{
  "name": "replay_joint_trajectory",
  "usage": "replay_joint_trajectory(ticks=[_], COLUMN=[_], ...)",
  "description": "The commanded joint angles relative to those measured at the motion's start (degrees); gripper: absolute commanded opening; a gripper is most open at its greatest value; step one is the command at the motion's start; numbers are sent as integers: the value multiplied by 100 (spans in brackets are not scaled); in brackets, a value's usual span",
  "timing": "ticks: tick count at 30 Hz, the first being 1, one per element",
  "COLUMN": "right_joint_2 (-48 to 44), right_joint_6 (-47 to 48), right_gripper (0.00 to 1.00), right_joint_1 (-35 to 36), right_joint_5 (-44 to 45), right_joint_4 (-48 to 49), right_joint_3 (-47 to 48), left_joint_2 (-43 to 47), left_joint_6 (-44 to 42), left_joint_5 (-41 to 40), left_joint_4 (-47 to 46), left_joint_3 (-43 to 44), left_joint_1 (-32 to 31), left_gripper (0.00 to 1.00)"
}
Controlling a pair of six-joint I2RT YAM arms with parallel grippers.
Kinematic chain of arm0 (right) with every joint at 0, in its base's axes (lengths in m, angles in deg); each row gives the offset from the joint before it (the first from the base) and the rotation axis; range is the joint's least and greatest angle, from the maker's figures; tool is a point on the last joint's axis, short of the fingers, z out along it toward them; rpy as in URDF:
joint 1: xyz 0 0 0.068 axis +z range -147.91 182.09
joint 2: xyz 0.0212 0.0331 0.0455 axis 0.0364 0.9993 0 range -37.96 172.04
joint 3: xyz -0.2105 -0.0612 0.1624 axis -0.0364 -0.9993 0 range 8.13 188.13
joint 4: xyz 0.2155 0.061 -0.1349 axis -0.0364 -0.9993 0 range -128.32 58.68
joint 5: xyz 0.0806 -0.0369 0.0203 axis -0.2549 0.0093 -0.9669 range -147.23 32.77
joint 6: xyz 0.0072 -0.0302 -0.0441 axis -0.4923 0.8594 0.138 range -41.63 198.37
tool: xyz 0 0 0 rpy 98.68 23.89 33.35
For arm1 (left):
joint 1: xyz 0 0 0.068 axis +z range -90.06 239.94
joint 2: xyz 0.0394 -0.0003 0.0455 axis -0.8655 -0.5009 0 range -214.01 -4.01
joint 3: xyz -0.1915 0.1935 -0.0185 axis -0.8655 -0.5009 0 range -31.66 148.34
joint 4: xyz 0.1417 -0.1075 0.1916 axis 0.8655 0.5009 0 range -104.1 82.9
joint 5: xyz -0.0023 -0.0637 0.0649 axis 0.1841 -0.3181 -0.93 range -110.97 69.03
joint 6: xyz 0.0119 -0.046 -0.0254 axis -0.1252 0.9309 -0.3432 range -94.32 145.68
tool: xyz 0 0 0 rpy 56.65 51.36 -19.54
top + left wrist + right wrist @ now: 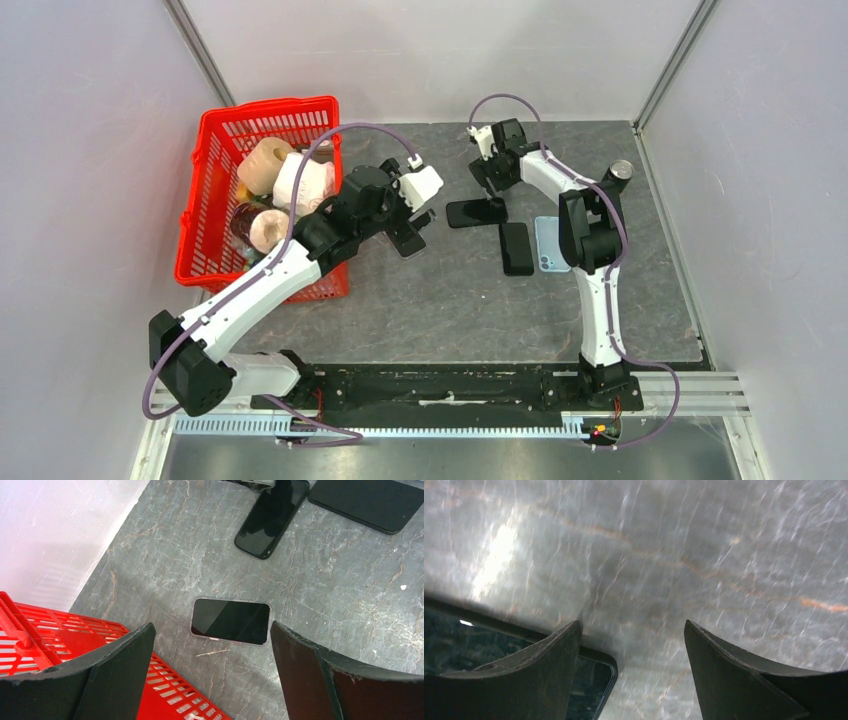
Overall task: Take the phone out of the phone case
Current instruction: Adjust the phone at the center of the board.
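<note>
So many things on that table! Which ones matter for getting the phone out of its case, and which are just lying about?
Job: pale-rimmed phone under the left claw; dark phone by the right claw; second dark phone; pale blue case, probably.
Lying about: red basket; paper rolls in it.

The left arm [260,290] reaches diagonally from the lower left of the frame toward the centre. Its left gripper [408,228] points more sideways than down, jaws spread wide. The right arm [592,250] rises at right, then bends back toward upper centre, where the right gripper [490,188] hangs low, jaws parted.
</note>
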Motion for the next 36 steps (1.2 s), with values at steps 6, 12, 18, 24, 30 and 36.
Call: replay_joint_trajectory(ticks=[6, 12, 18, 24, 30, 36], right_joint_2=[-962, -1179, -1613, -2255, -2774, -3365], right_joint_6=[286, 272, 329, 902, 920, 1133], right_gripper=[80, 79, 84, 95, 96, 94], right_joint_1=[393, 645, 773, 776, 779, 774], right_joint_5=[-423, -843, -959, -984, -1059, -836], right_joint_4=[-853, -1166, -1245, -1492, -1814, -1900], right_joint_3=[-1285, -1512, -1878, -1938, -2310, -3134], left_joint_2=[245, 224, 389, 574, 829, 942], left_joint_6=[-124, -111, -114, -161, -169, -171], left_joint_5=[-155, -198, -208, -235, -258, -279], left_joint_4=[-84, -67, -54, 51, 69, 96], left_joint_3=[20, -42, -165, -213, -306, -372], left_joint_1=[-7, -7, -7, -12, -7, -6], left_gripper=[92, 92, 92, 92, 93, 93])
